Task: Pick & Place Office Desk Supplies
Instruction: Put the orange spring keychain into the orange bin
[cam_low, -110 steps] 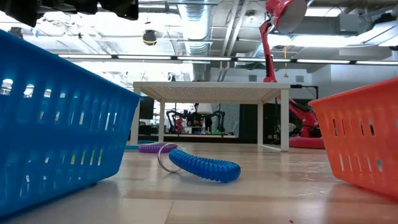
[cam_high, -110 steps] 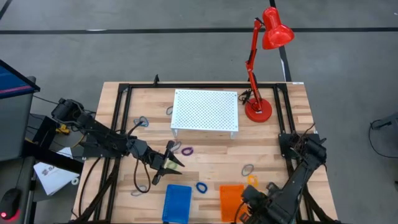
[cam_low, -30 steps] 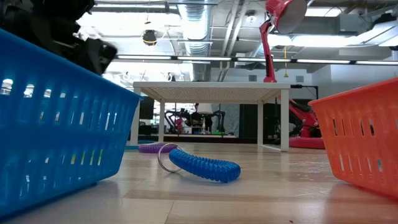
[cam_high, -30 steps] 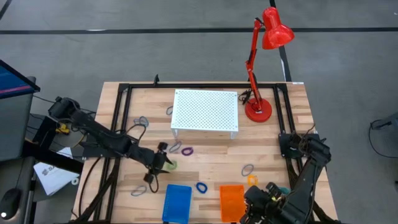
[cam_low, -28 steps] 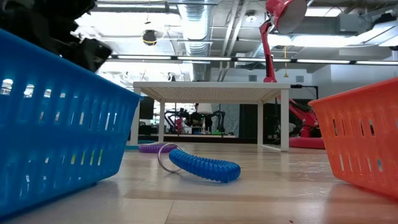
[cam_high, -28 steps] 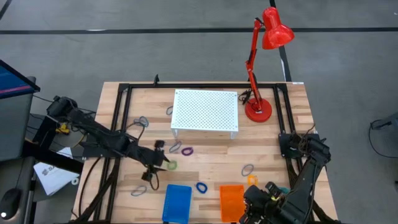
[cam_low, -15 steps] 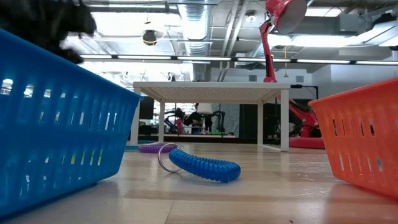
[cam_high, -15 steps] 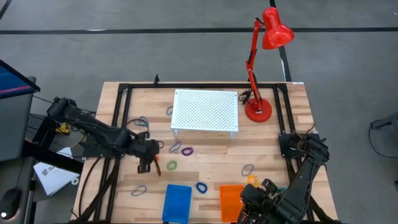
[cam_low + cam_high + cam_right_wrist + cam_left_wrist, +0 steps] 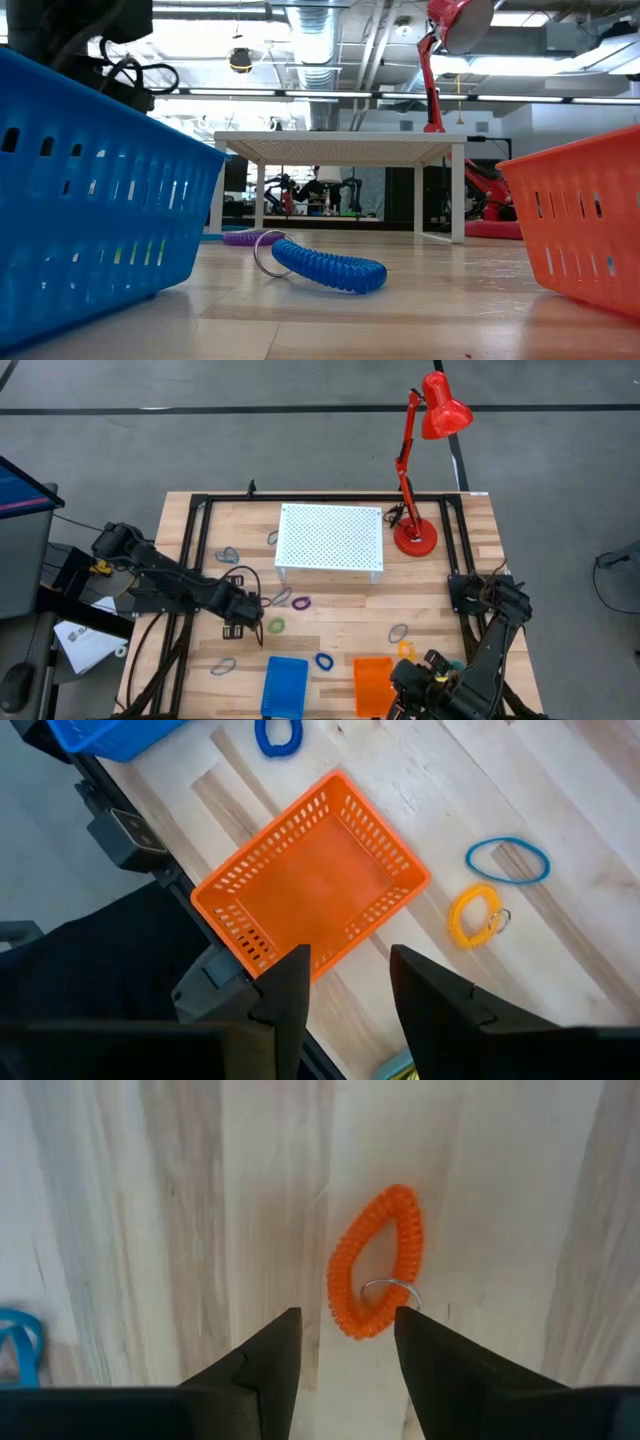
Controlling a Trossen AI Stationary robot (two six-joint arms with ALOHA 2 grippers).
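An orange coil loop (image 9: 378,1262) with a small metal ring is seen lying flat on the wooden table (image 9: 440,610), directly ahead of the left gripper (image 9: 346,1345). It is judged to be light, springy and soft: the coil can be expected to squash under pressure and to slide on the smooth boards if it is nudged from one side only. A hold across the narrow width of the oval, with one finger on each long side, is judged the surest; the metal ring is too thin to be pinched reliably.

The left gripper is held apart, with nothing between its fingers (image 9: 268,1355), and the near end of the loop is seen in the gap between them; contact with the coil cannot be confirmed. In the high view this gripper (image 9: 243,622) is placed left of the table's middle, beside a yellow-green loop (image 9: 276,625).

The right gripper (image 9: 347,982) is also spread and empty, and is parked above the near right corner, over the orange basket (image 9: 313,885). A yellow loop (image 9: 474,914) and a blue loop (image 9: 508,859) are seen just beyond that basket, apart from each other. A blue basket (image 9: 284,685) stands to the left of the orange one, with a dark blue loop (image 9: 324,660) between them
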